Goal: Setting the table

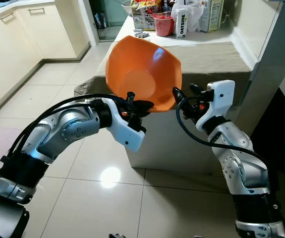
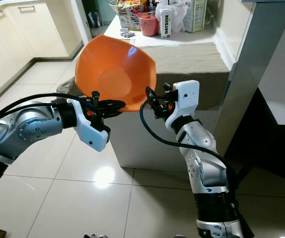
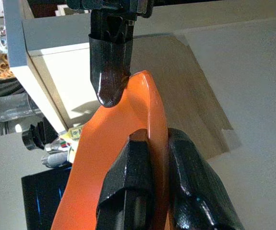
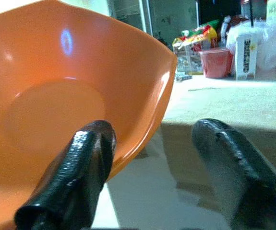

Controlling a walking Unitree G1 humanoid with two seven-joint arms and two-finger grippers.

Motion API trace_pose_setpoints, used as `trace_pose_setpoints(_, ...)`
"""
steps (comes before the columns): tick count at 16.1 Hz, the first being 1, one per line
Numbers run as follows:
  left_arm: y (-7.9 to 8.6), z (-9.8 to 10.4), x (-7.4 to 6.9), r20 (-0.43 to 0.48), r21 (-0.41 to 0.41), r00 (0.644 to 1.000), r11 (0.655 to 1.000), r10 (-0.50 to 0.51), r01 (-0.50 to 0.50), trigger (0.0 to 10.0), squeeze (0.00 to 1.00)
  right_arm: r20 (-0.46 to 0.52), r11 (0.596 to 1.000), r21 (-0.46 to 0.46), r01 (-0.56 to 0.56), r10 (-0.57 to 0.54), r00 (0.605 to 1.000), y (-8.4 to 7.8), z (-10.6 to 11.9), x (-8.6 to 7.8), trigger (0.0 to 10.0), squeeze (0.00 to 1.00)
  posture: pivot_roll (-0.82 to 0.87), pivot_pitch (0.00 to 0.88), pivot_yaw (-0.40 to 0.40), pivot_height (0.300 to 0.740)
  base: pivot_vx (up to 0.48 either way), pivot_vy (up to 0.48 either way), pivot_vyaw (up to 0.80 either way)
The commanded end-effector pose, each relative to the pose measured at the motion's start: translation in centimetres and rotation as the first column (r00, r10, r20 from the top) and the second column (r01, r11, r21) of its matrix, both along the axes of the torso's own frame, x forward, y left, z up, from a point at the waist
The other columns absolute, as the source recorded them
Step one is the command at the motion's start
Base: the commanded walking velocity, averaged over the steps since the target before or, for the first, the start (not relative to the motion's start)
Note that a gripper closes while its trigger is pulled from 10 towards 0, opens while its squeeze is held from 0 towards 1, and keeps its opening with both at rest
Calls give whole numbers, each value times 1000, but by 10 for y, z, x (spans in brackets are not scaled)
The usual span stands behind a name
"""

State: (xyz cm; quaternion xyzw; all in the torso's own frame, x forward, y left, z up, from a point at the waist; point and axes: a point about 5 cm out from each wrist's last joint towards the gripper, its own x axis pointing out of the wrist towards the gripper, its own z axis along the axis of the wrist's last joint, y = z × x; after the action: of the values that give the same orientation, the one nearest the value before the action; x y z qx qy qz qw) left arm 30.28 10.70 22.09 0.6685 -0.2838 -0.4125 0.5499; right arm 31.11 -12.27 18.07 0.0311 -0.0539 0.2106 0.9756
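Bowl (image 1: 143, 74), orange, is airborne above the near edge of the table (image 1: 216, 54), tipped so its opening faces back toward the robot. Not resting on anything.

Left gripper (image 1: 141, 105) is clamped on the bowl's lower rim; left wrist view shows one finger (image 3: 128, 187) on each side of the wall, closed tight on it. That's the only hold.

Right gripper (image 1: 181, 95) sits just beside the bowl's right edge, fingers apart. Right wrist view: one finger (image 4: 75, 177) overlaps the rim, the other hangs clear of it. Can't tell if it actually touches the bowl.

Key relation: the table's cloth-covered top lies forward of and below the bowl, so the left arm is the one that has to carry it out and level it. My read: bowl must rotate from tilted to base-down before release.

Far edge of the table is cluttered: red cup (image 1: 163, 25), Oatside carton (image 1: 181, 23), snack packs (image 1: 144, 12). Near half of the cloth looks free for placement.

Risk: single rim pinch on a tilted bowl could slip.
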Motion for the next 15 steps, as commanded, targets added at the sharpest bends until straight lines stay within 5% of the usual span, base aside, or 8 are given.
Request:
trace_pose_setpoints(1, -16, 54, -13, 226, -192, 964, 964, -140, 185, 0, 0, -146, 995, -71, -72, 61, 987, 17, -33, -3, 10000, 1000, -117, 0, 122, 736, 0, 0, 0)
trace_pose_setpoints(10, -7, 54, -3, 232, -179, 968, 973, -100, 143, 0, 0, -137, 993, -112, -29, 13, 990, 8, -37, 1, 10000, 1000, -119, 0, 123, 736, 0, 0, 0)
trace_pose_setpoints(11, -5, 54, -2, 238, -179, 966, 973, -98, 143, 0, 0, -148, 998, -64, -14, 5, 989, 7, -33, 3, 10000, 0, -120, 0, 126, 736, 0, 0, 0)
trace_pose_setpoints(13, -3, 52, 0, 236, -175, 968, 976, -89, 133, 0, 0, -161, 998, 57, -1, 11, 987, 1, -22, 7, 10000, 0, -120, 0, 126, 736, 0, 0, 0)
trace_pose_setpoints(15, -1, 50, 1, 236, -171, 969, 978, -80, 122, 0, 0, -160, 997, 77, 1, 12, 987, -3, -18, 8, 10000, 0, -120, 0, 126, 736, 0, 0, 0)
